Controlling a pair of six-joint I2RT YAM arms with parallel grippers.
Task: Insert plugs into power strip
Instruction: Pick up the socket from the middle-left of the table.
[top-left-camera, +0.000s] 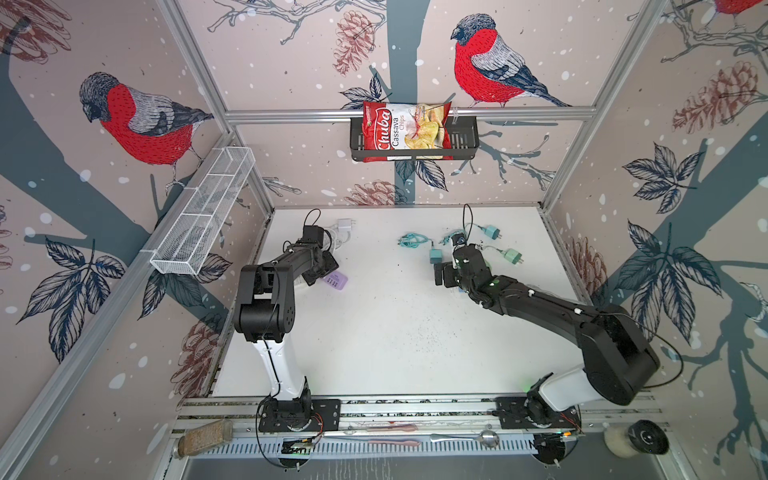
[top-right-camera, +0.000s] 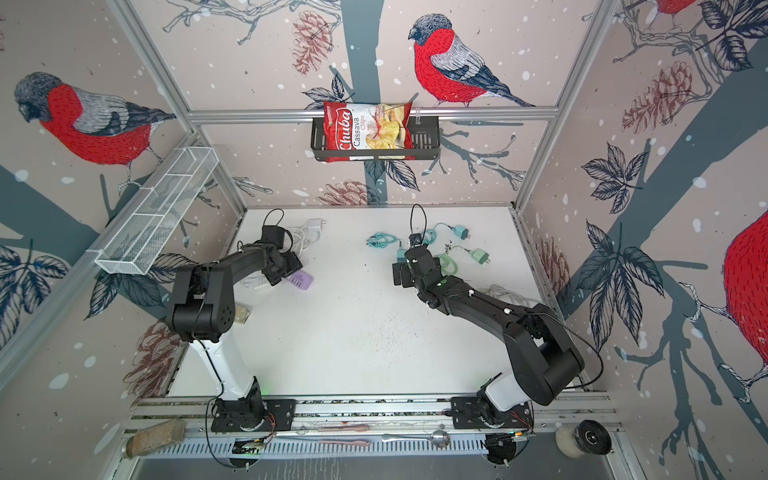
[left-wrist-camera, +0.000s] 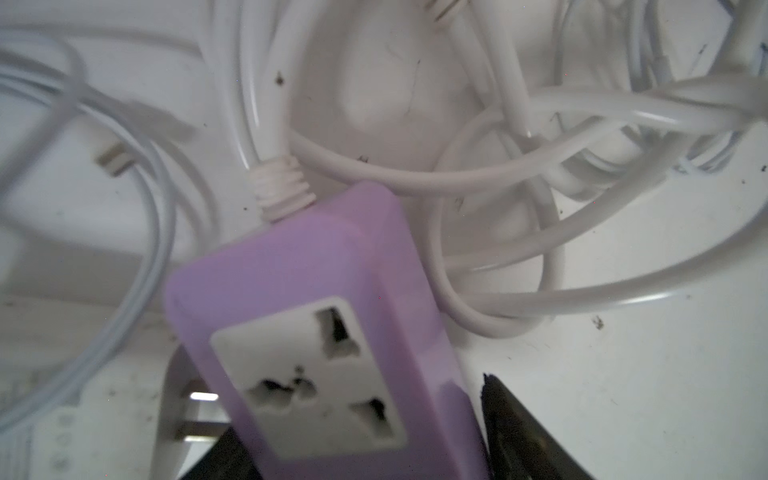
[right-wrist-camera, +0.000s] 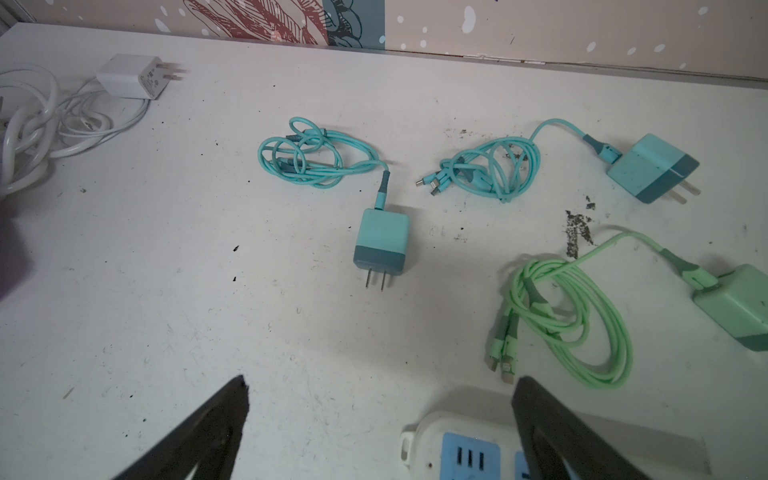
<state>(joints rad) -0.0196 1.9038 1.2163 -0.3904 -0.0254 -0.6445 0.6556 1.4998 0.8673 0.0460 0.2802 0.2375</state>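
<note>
Across the white tabletop (top-left-camera: 395, 332) no plug appears inserted yet: the purple power strip (left-wrist-camera: 291, 257) sits between the left gripper's (top-left-camera: 320, 271) jaws (we cannot tell if clamped), the white plug (right-wrist-camera: 133, 77) near it, the teal plugs (right-wrist-camera: 381, 243) (right-wrist-camera: 652, 166) and mint plug (right-wrist-camera: 735, 303) well apart from it, before the wide-open, empty right gripper (right-wrist-camera: 381, 384).

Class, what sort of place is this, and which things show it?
Probably a robot test cell: an aluminium frame walls in the white table, a left arm and right arm are mounted on a front rail, and a chips bag sits in a wall basket.
</note>
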